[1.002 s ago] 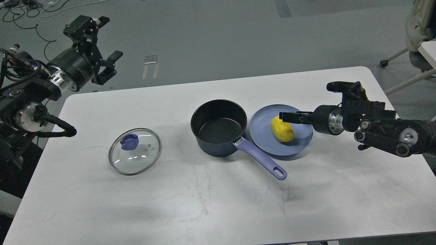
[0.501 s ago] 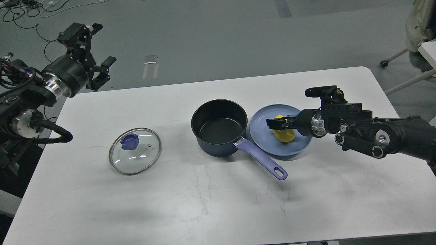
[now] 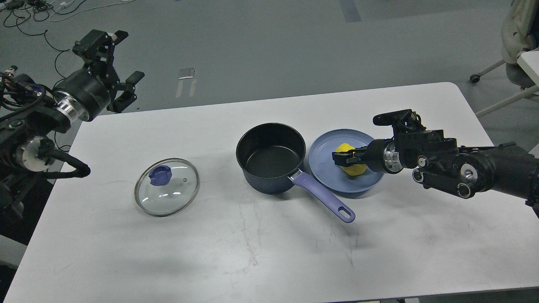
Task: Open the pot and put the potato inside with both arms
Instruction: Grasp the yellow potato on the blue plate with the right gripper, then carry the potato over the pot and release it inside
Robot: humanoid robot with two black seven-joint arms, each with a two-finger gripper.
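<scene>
The dark navy pot (image 3: 270,156) stands open in the middle of the white table, with its lavender handle (image 3: 322,198) pointing to the front right. Its glass lid (image 3: 166,186) lies flat on the table to the left. The yellow potato (image 3: 356,169) lies on the light-blue plate (image 3: 321,168) just right of the pot. My right gripper (image 3: 346,158) reaches in from the right and its fingers grip the potato's middle, hiding part of it. My left gripper (image 3: 117,62) is open and empty, raised beyond the table's far left corner.
The table's rounded edge (image 3: 463,90) is at the far right. A chair base and another white table (image 3: 528,59) stand off to the right. Cables lie on the floor at the far left (image 3: 38,8).
My right gripper came down and left onto the potato and settled around it. My left arm drew back slightly to the left, away from the table.
</scene>
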